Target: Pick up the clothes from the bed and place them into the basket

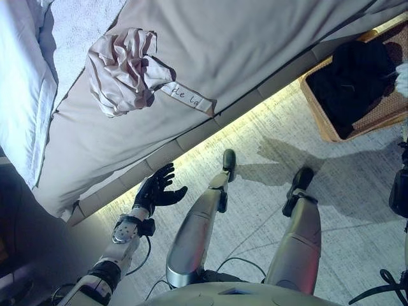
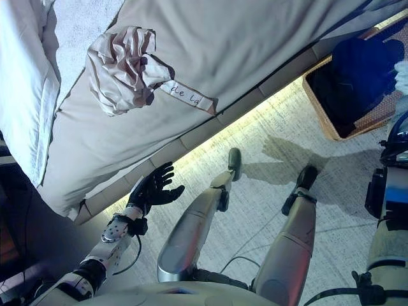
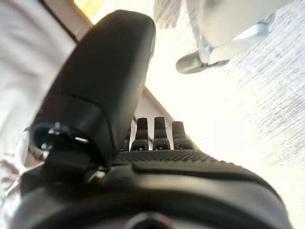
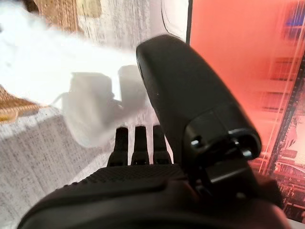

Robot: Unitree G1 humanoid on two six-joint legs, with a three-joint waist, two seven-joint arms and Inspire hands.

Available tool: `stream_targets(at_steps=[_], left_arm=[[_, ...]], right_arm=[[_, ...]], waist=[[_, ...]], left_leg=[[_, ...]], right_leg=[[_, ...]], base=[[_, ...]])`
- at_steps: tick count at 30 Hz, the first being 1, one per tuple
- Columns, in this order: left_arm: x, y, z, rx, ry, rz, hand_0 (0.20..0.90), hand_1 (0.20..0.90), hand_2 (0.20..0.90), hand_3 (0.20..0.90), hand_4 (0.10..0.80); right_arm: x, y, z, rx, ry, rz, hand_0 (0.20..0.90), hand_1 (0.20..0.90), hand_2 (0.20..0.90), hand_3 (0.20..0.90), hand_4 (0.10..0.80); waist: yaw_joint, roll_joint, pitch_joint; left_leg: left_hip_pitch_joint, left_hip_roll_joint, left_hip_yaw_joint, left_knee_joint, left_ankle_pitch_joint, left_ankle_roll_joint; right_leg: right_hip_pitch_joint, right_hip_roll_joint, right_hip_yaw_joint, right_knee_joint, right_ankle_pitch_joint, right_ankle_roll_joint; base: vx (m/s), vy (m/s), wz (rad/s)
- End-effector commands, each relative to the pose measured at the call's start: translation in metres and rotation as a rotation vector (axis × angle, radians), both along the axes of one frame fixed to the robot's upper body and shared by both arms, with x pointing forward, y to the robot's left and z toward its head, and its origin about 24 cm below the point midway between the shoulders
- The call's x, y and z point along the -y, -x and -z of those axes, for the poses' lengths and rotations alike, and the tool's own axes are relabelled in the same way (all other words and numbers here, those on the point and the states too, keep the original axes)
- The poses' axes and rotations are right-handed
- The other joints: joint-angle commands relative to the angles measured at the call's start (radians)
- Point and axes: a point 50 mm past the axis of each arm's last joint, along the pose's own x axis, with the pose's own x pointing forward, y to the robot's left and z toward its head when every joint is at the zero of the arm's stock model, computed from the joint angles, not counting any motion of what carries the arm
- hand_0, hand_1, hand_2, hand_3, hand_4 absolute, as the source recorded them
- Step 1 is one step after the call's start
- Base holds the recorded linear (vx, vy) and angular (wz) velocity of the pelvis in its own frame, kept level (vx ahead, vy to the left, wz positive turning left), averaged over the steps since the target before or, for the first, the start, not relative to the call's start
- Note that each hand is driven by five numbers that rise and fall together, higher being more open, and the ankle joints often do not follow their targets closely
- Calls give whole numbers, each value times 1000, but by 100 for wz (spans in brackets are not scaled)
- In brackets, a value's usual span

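A crumpled pale pink piece of clothing (image 1: 122, 69) lies in a heap on the bed (image 1: 255, 44), near the bed's edge. A dark bit of cloth peeks out from under its right side. Just beside it, a white strip with writing (image 1: 186, 97) sticks to the grey cover. A white pillow (image 1: 22, 95) lies at the far left of the bed.

The left hand (image 1: 158, 189) is low down by the side of the bed, below the pink heap and well apart from it. Its fingers are spread out and loose, and it holds nothing. In the left wrist view the fingers (image 3: 159, 131) stick out straight, with the thumb standing up beside them.

The brown woven basket (image 1: 382, 111) sits on the pale floor at the right, close to the bed's corner. Dark clothes (image 1: 354, 73) are already inside it.

In the right wrist view the right hand (image 4: 143, 191) has its fingers straight, with something white and fuzzy (image 4: 62, 76) past the fingertips and a bit of the basket beside it. I cannot tell if the hand touches the white thing. A red wall shows on one side of that view.
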Motion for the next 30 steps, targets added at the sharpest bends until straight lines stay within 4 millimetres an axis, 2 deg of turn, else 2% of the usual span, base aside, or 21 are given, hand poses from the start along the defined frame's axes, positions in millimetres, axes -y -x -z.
stream_targets(at_steps=[1, 5, 9, 12, 13, 14, 15, 16, 17, 18, 22, 24, 26, 28, 29, 30], left_arm=[[0, 19, 11, -44, 26, 11, 900, 900, 900, 900, 800], [-2, 19, 10, -39, 32, -4, 900, 900, 900, 900, 800], [-5, 16, 9, -27, 34, -25, 900, 900, 900, 900, 800], [-8, 15, 7, -17, 27, -40, 900, 900, 900, 900, 800], [-11, 15, 8, -19, 25, -53, 900, 900, 900, 900, 800], [-12, 16, 8, -21, 20, -59, 900, 900, 900, 900, 800], [-13, 16, 9, -23, 17, -62, 900, 900, 900, 900, 800], [-16, 17, 10, -32, 8, -82, 900, 900, 900, 900, 800], [-17, 18, 11, -35, 4, -89, 900, 900, 900, 900, 800], [-19, 19, 12, -43, -13, -108, 900, 900, 900, 900, 800], [-26, 23, 15, -66, -40, -167, 900, 900, 900, 900, 800], [-33, 31, 21, -92, -63, -202, 900, 900, 900, 900, 800], [-38, 40, 27, -130, -95, -234, 900, 900, 900, 900, 800], [-38, 51, 36, -182, -172, -203, 900, 900, 900, 900, 800], [-38, 53, 39, -199, -192, -191, 900, 900, 900, 900, 800], [-36, 60, 44, -235, -227, -167, 900, 900, 900, 900, 800]], right_arm=[[29, 44, -59, 44, 241, 110, 900, 900, 900, 900, 800], [28, 36, -51, 16, 250, 26, 900, 900, 900, 900, 800], [17, 14, -17, -79, 259, -143, 900, 900, 900, 900, 800], [-2, -8, 29, -144, 244, -359, 900, 900, 900, 900, 800], [-15, -17, 60, -176, 221, -470, 900, 900, 900, 900, 800], [-22, -19, 75, -194, 211, -516, 900, 900, 900, 900, 800], [-25, -20, 82, -202, 206, -544, 900, 900, 900, 900, 800], [-44, -24, 115, -237, 170, -653, 900, 900, 900, 900, 800], [-48, -25, 124, -253, 161, -677, 900, 900, 900, 900, 800], [-62, -24, 148, -285, 132, -738, 900, 900, 900, 900, 800], [-106, -13, 210, -407, 83, -912, 900, 900, 900, 900, 800], [-122, -7, 229, -444, 75, -966, 900, 900, 900, 900, 800], [-134, 0, 245, -495, 52, -1006, 900, 900, 900, 900, 800], [-138, 17, 266, -563, 24, -1025, 900, 900, 900, 900, 800], [-139, 20, 270, -584, 30, -1036, 900, 900, 900, 900, 800], [-139, 28, 278, -622, 44, -1053, 900, 900, 900, 900, 800]], waist=[[-32, 128, -7], [-30, 129, -9], [-30, 111, -17], [-19, 81, -32], [-16, 64, -47], [-14, 56, -53], [-12, 52, -57], [-5, 31, -76], [-4, 26, -81], [3, 10, -98], [32, -38, -150], [48, -63, -174], [57, -90, -196], [61, -111, -222], [60, -120, -229], [66, -127, -235]], left_leg=[[11, 0, -29, 59, -58, -24], [29, 0, -31, 47, -57, -27], [62, 7, -35, 30, -57, -28], [100, 17, -41, 12, -59, -27], [123, 30, -42, -4, -57, -31], [136, 36, -44, -14, -55, -33], [143, 40, -45, -19, -53, -34], [168, 54, -51, -40, -47, -39], [175, 57, -53, -46, -44, -41], [195, 68, -58, -65, -36, -47], [256, 102, -83, -127, 6, -67], [282, 120, -91, -135, 28, -82], [311, 131, -74, -117, 27, -88], [333, 165, 62, -163, 55, -108], [343, 171, 79, -187, 54, -125], [328, 178, 109, -194, 96, -136]], right_leg=[[78, 68, -95, -92, 26, -39], [95, 65, -101, -103, 28, -38], [129, 76, -113, -118, 29, -43], [176, 84, -136, -134, 28, -49], [205, 91, -150, -146, 28, -52], [222, 96, -159, -155, 28, -55], [231, 98, -163, -159, 27, -56], [269, 109, -181, -175, 24, -61], [279, 112, -186, -180, 24, -62], [318, 123, -200, -201, 21, -67], [454, 154, -255, -283, 19, -77], [528, 169, -286, -331, 21, -83], [593, 170, -315, -375, 32, -84], [699, 178, -393, -430, 39, -71], [724, 180, -389, -438, 19, -59], [759, 184, -399, -444, 14, -55]], base=[[2, 31, -2], [0, 0, 0], [-8, -3, 2], [3, -78, 10], [7, -89, 13], [15, -74, 10], [29, -88, 16], [38, -78, 15], [85, -116, 22], [102, -102, 24], [142, -129, 35], [148, -106, 37], [158, -59, 33], [278, -35, 58], [361, 32, 90], [413, 89, 93]])
